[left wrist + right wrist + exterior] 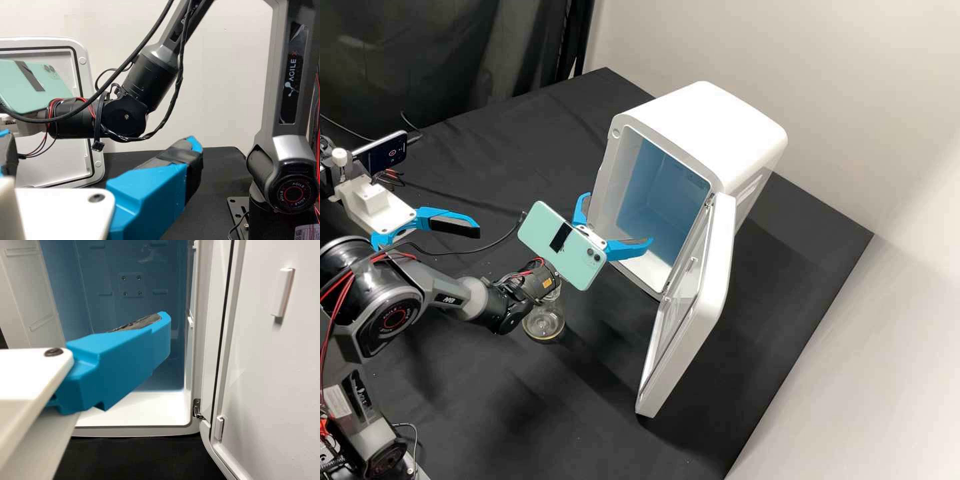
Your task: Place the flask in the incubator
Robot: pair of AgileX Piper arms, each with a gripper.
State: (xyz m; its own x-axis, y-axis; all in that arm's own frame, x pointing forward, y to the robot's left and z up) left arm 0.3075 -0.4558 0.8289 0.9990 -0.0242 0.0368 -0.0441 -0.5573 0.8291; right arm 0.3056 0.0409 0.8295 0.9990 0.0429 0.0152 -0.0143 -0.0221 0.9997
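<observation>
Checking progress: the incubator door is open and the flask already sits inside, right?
Not quite. The flask stands on the bench, outside the incubator, as the high view shows. The door is open.

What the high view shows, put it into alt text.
The right gripper, open and empty, is at the mouth of a white incubator whose door hangs open. A glass flask stands on the black bench beneath that arm.

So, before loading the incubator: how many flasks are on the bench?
1. The clear flask stands on the bench under the right arm, outside the open incubator. Another could be hidden behind that arm.
</observation>
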